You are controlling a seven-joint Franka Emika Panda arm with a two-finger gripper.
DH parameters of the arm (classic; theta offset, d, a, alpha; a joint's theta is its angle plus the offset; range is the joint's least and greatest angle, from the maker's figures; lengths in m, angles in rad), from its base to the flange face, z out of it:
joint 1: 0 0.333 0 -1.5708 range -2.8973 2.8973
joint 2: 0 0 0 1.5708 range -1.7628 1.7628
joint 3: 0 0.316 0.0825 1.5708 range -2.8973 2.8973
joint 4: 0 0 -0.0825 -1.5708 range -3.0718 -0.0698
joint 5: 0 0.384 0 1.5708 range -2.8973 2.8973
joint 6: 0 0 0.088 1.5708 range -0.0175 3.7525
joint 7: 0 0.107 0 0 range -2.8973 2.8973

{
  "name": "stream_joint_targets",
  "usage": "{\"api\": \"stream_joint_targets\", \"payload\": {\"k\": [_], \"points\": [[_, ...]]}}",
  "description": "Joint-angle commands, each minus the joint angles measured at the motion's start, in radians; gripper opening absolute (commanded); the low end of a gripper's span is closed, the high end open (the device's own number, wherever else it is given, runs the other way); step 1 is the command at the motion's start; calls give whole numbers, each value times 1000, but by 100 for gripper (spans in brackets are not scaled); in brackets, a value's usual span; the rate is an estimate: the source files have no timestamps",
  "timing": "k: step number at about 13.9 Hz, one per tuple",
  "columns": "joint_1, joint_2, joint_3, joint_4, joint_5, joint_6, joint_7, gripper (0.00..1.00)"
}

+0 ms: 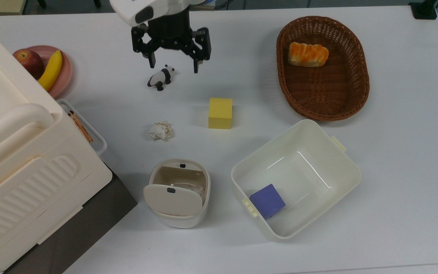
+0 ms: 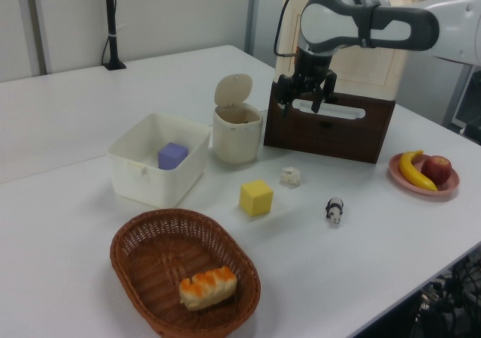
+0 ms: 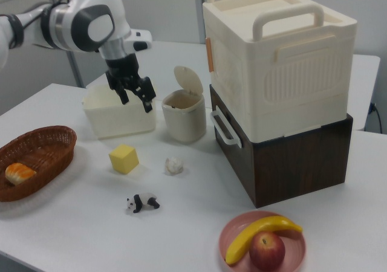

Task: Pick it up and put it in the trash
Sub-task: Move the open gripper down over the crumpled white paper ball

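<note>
1. At the top view's far left we see a cream crate [image 1: 17, 160] stacked on a dark brown box [image 1: 89, 217], with a pink plate [image 1: 65, 72] behind it carrying an apple [image 1: 29, 62] and a banana [image 1: 51, 70].
2. Our hand [image 1: 173, 68] hangs above the counter [image 1: 394, 171] near the top edge of the top view, released, its two fingers [image 1: 151, 62] spread wide and holding nothing.
3. The panda [image 1: 161, 77] stands on the counter just below the hand in the top view, roughly between the fingertips as seen from above; the hand is well above it.
4. The paper ball [image 1: 161, 130] lies on the bare counter, below the panda in the top view and well apart from the hand, touching nothing.
5. The bin [image 1: 177, 219] stands below the paper ball in the top view, near it but apart, with its lid [image 1: 172, 199] flipped up and its mouth open; something pale lies inside.
6. In the right view the paper ball [image 3: 174, 165] sits in front of the bin [image 3: 184, 124], and the hand [image 3: 134, 97] hovers to the right view's left of the bin.
7. A yellow cube [image 1: 220, 113] rests to the top view's right of the paper ball, apart from it.
8. Further right, a white tub [image 1: 340, 163] holds a purple cube [image 1: 267, 200] in its lower left corner.
9. Above the tub in the top view, a wicker basket [image 1: 356, 95] holds a bread roll [image 1: 307, 54].
</note>
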Motion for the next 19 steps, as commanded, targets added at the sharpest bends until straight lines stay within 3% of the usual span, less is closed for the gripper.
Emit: {"api": "stream_joint_targets", "payload": {"k": [1, 5, 19], "points": [[-8, 45, -8, -43, -54, 78, 75, 100], [-23, 121, -29, -48, -86, 124, 77, 100], [-32, 316, -28, -37, -157, 278, 95, 100]]}}
